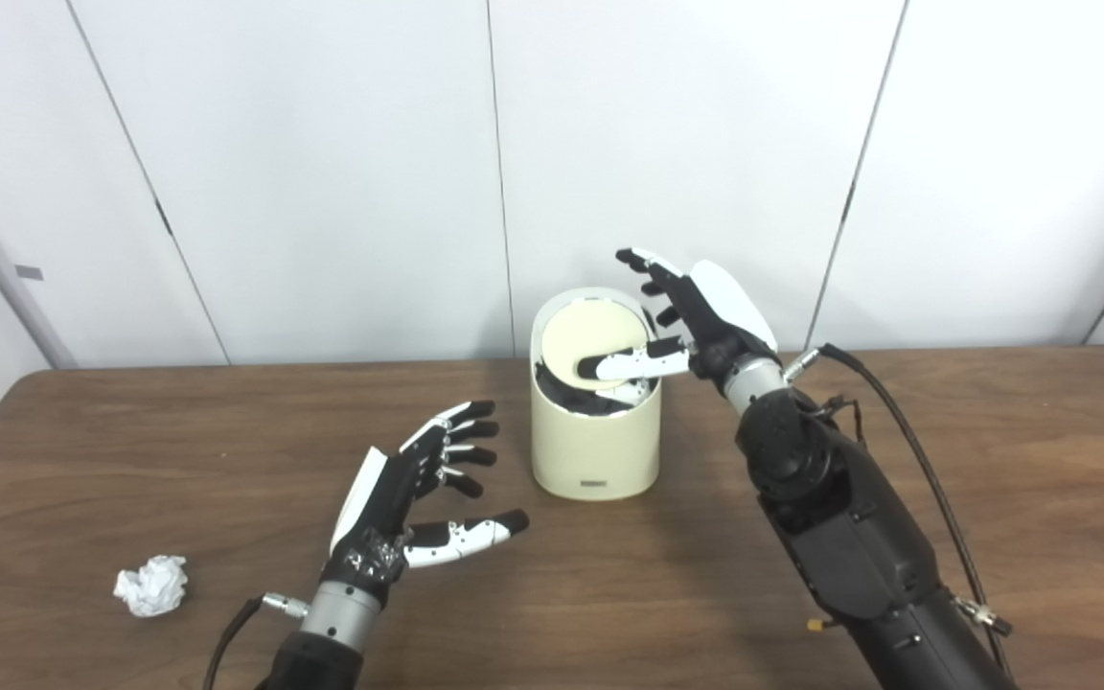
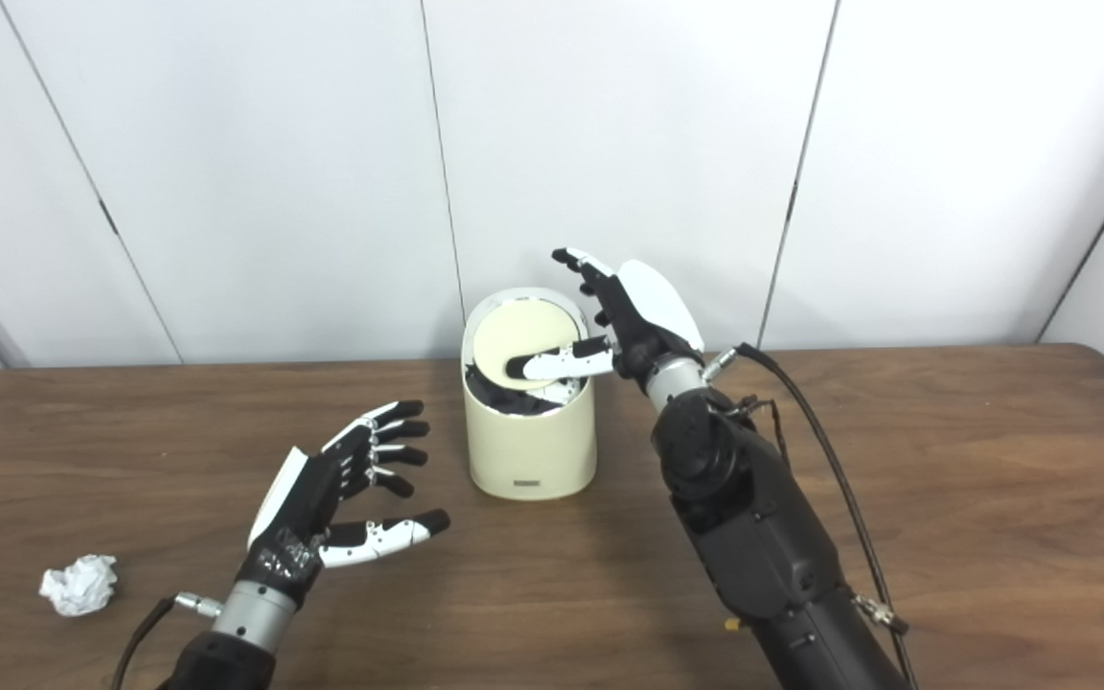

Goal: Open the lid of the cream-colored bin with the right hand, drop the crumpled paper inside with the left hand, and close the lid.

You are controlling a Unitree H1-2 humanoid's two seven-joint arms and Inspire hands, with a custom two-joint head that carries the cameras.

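Down low in the left eye view, my left hand (image 1: 408, 508) waits spread and empty, with the crumpled paper (image 1: 151, 585) off to its left on the table (image 1: 993, 460). Right eye view — my right hand (image 2: 633, 326) is spread too, thumb pushing the lid (image 2: 523, 350) of the cream-colored bin (image 2: 530, 441) down so it tips. I should press slowly and hold it — then grab the paper.

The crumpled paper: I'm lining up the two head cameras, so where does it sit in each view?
Left eye view: crumpled paper lies on the table, lower left, left of the left hand.
Right eye view: the paper lies nearer the picture's left edge, also lower left.
Shared landmark: the cream-colored bin at table centre, the right hand at its lid.
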